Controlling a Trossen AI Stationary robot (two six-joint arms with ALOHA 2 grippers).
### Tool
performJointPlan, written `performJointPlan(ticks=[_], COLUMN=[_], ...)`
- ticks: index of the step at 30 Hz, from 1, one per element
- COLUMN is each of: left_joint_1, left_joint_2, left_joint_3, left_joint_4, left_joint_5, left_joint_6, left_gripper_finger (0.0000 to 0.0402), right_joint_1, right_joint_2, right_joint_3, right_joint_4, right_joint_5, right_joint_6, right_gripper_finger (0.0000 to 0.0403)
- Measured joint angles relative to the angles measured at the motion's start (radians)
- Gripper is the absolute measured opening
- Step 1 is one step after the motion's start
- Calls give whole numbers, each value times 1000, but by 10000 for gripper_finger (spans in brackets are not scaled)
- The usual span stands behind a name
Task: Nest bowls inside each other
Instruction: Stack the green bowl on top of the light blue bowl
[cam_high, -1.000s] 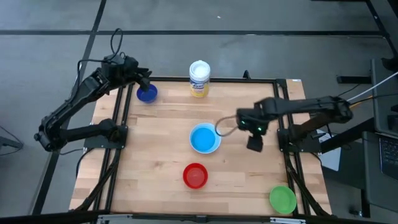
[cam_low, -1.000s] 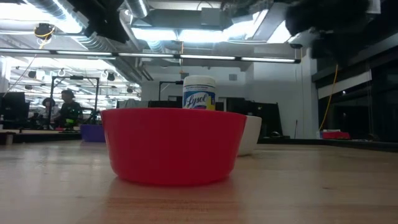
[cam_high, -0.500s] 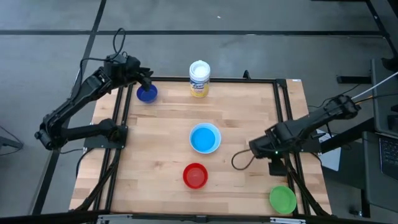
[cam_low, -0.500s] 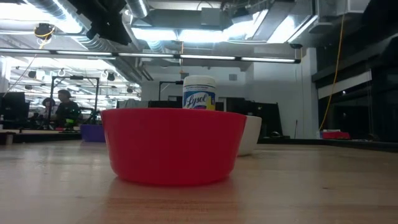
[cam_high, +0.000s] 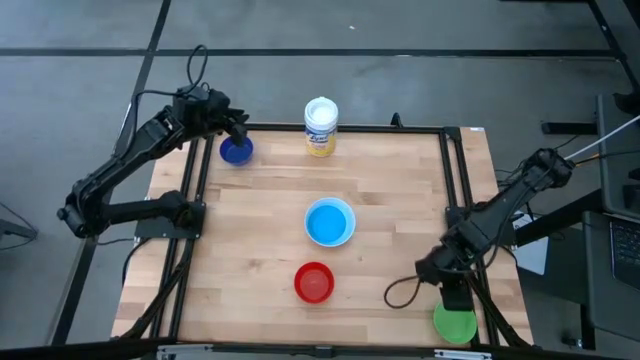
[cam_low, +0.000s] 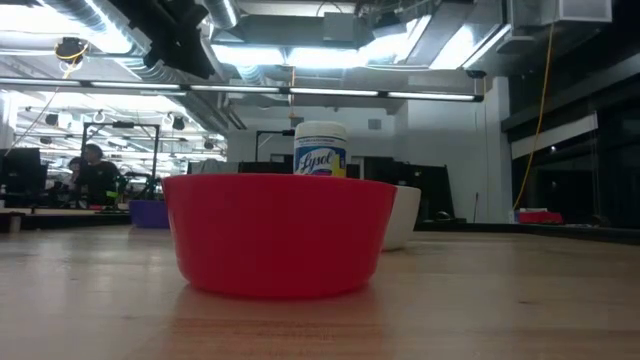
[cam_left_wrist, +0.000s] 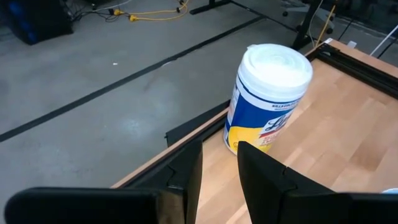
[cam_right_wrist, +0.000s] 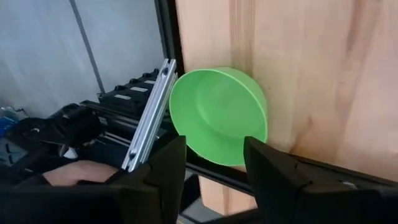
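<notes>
A teal-blue bowl (cam_high: 328, 222) sits inside the white bowl (cam_high: 348, 232) at the table's middle. The red bowl (cam_high: 314, 283) stands near the front. The dark blue bowl (cam_high: 236, 151) rests at the far left corner, and my left gripper (cam_high: 234, 127) hovers open just beyond it; the left wrist view does not show that bowl. The green bowl (cam_right_wrist: 217, 115) sits at the near right corner, wholly on the table. My right gripper (cam_right_wrist: 214, 142) hangs open above it, slanting down, with the bowl ahead of its fingers.
A white-lidded, yellow-labelled canister (cam_high: 320, 126) stands at the far edge, right of my left gripper. A black frame rail (cam_high: 460, 200) runs along the table's right side beside the green bowl. Bare wood lies between the red bowl and the green one.
My right gripper has swung from beside the white bowl toward the table's near right corner, sinking a little and turning about, and now hangs over the green bowl. No bowl has moved.
</notes>
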Motion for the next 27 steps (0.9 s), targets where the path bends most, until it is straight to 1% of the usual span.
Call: performJointPlan(ticks=[4, 7, 15, 19, 23, 27], left_joint_1=[0, 0, 0, 0, 0, 0], left_joint_2=[11, 16, 16, 16, 16, 16], left_joint_3=[0, 0, 0, 0, 0, 0], left_joint_4=[0, 0, 0, 0, -1, -1], left_joint_5=[13, 16, 16, 17, 17, 17], left_joint_6=[0, 0, -8, -13, -18, -19], left_gripper_finger=[98, 98, 98, 98, 98, 98], right_joint_1=[38, 48, 48, 48, 48, 48], right_joint_2=[0, 0, 0, 0, 0, 0], right_joint_3=[-82, -152, -288, -326, -348, -370], right_joint_4=[124, 184, 323, 385, 420, 435], right_joint_5=[-7, -7, -3, -3, 5, 13], right_joint_6=[85, 133, 161, 181, 186, 187], right_gripper_finger=[165, 159, 150, 156, 165, 165])
